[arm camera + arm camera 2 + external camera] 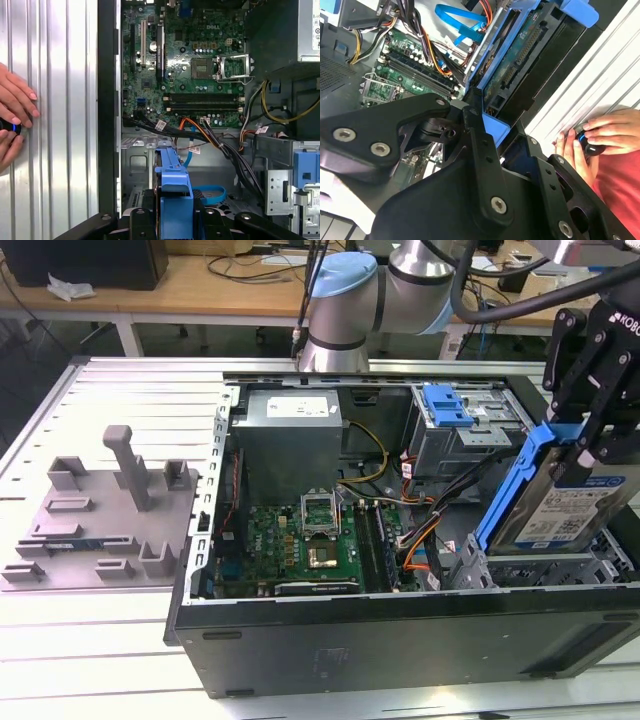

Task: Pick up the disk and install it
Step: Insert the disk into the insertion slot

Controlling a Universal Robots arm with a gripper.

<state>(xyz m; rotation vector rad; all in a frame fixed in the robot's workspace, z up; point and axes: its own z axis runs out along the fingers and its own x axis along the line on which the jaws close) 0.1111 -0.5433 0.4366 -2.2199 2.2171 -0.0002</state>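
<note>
Grip on the disk [560, 510] looks secure: the gripper [588, 435] has its black fingers [563, 390] pressed together on the upper end of the blue carrier frame [515, 490], so the disk hangs from the tool and touches nothing else that I can see. I think it is held by the frame because plastic gives a safer hold than the silver body with its white-and-blue label.

The disk is tilted, with its lower end pointing down from the gripper toward the metal bay [470, 565] in the near corner of the computer case [400, 640]. This slant seems chosen so that it can slide into the bay. It is not seated; most of it stands above the case edge.

In the first wrist view the blue frame [173, 185] runs straight ahead of the fingers, and just beyond it lie the black and orange cables [200, 132], then the motherboard [200, 65]. The cables are near the path, so I judge they could catch on the frame.

Further from the gripper, across the case, stands the grey drive cage [450, 450] with its small blue latch [447, 405], and beside that the power supply [290, 440]. Well apart from the tool, outside the case, the grey stand [110, 510] rests on the ribbed table [120, 390].

A person's hands [12, 120] rest on the table beside the case, around a small dark device.
</note>
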